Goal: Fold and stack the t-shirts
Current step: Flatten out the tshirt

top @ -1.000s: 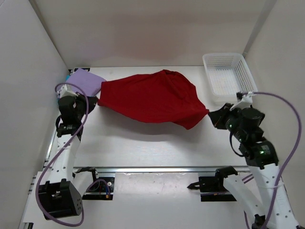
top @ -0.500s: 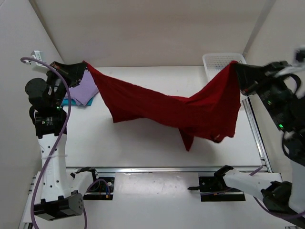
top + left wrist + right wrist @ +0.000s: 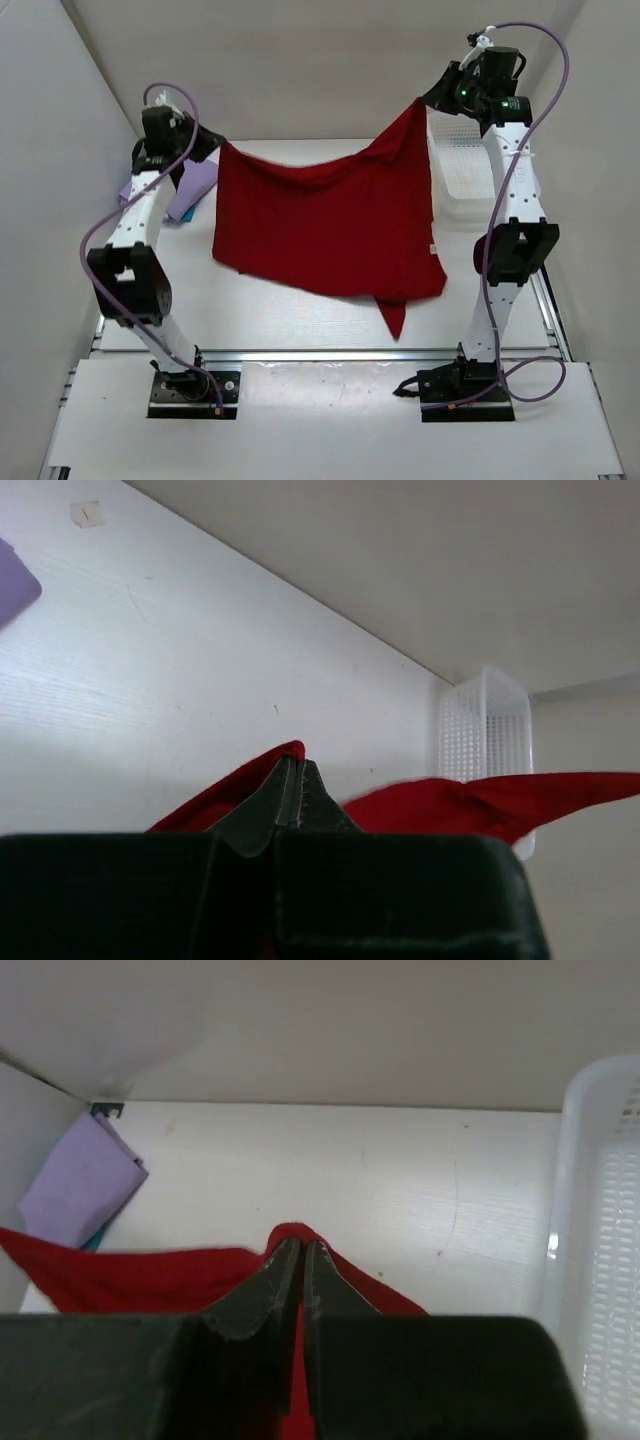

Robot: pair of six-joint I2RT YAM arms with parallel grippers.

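The dark red t-shirt (image 3: pixel 325 225) hangs spread in the air between my two raised arms, its lower edge near the table. My left gripper (image 3: pixel 215 148) is shut on its upper left corner; the wrist view shows the jaws (image 3: pixel 297 763) pinching red cloth (image 3: pixel 440 802). My right gripper (image 3: pixel 425 102) is shut on its upper right corner, also shown in the right wrist view (image 3: pixel 302 1246). The folded light purple t-shirt (image 3: pixel 192 180) lies at the far left; it also shows in the right wrist view (image 3: pixel 80 1182). A sliver of the teal t-shirt (image 3: pixel 92 1243) peeks from under it.
The white mesh basket (image 3: pixel 468 168) stands at the back right, just behind the right arm; it also shows in the left wrist view (image 3: pixel 485 735) and the right wrist view (image 3: pixel 600 1250). White walls enclose the table on three sides.
Both arms have risen and swung toward the back. The red shirt went from sagging between them to hanging stretched like a curtain.
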